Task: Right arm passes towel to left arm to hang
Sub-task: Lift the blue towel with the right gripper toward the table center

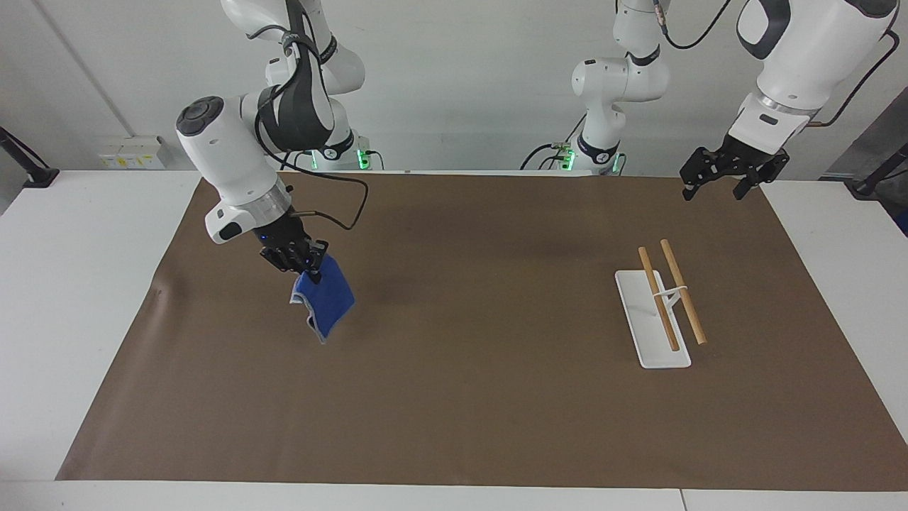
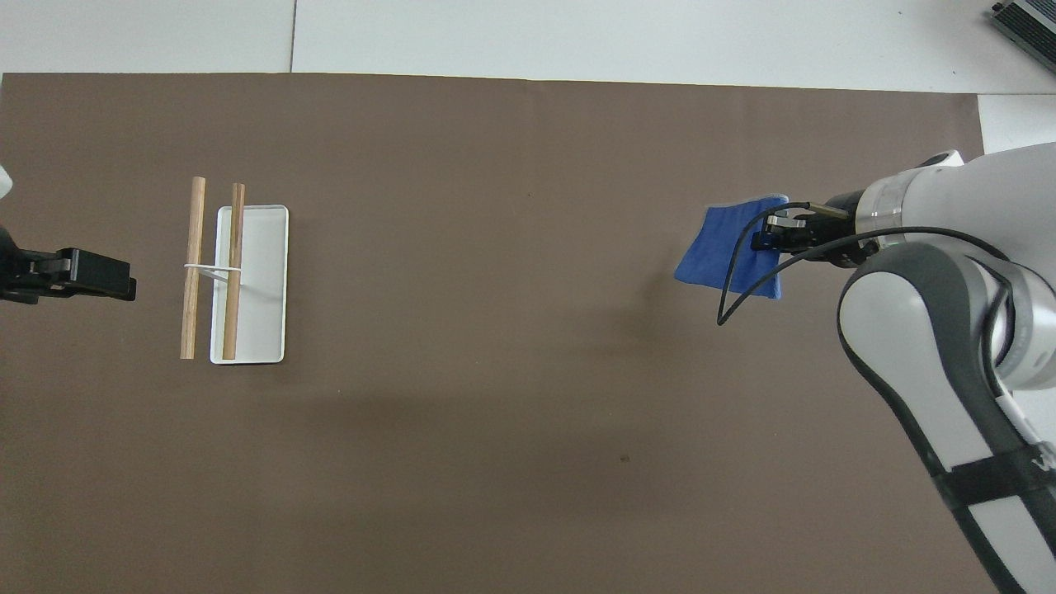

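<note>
My right gripper [image 1: 305, 266] is shut on one edge of the blue towel [image 1: 326, 301] and holds it in the air over the brown mat at the right arm's end; the towel hangs down, clear of the mat. It also shows in the overhead view [image 2: 726, 247], beside the right gripper [image 2: 771, 231]. My left gripper [image 1: 720, 181] waits, raised over the mat's edge at the left arm's end, fingers spread and empty; it also shows in the overhead view [image 2: 103, 276].
A white tray [image 1: 642, 333] carrying two wooden bars [image 1: 682, 291] stands on the brown mat [image 1: 482, 397] toward the left arm's end; it also shows in the overhead view [image 2: 260, 280]. A loose black cable [image 1: 347, 202] loops from the right wrist.
</note>
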Controlling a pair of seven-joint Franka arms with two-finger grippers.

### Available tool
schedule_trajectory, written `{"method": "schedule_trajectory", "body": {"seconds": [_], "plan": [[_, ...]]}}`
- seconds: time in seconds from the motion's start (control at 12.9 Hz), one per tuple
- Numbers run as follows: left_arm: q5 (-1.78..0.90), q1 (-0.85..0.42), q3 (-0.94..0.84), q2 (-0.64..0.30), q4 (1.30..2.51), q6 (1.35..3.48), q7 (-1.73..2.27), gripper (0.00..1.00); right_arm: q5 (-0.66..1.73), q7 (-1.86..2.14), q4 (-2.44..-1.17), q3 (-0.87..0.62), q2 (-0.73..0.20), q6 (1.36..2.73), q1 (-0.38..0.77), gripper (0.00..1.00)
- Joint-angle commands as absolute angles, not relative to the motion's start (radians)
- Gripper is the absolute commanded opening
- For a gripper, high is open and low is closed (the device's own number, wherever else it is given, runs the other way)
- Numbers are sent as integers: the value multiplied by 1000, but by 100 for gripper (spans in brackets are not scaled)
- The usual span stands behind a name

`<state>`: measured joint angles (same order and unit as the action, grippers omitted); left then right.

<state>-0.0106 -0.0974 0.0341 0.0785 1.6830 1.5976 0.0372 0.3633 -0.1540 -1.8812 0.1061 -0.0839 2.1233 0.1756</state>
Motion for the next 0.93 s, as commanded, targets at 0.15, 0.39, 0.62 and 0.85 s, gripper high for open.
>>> {"method": "schedule_trajectory", "body": {"seconds": [0.15,0.39,0.62,0.85], "plan": [[0,-98,35,101,1706,1594,34,100,673,-166,-1876,109,-60,2109,135,0],[0,-98,35,101,1706,1592,34,100,877,-178,-1888,110,-51,2106,126,0],[0,-113,28,100,1704,1597,35,100,1029,-267,-1893,106,-46,2115,143,0],[0,-110,29,98,1704,1597,40,100,1144,-330,-1894,103,-46,2141,173,0]]}}
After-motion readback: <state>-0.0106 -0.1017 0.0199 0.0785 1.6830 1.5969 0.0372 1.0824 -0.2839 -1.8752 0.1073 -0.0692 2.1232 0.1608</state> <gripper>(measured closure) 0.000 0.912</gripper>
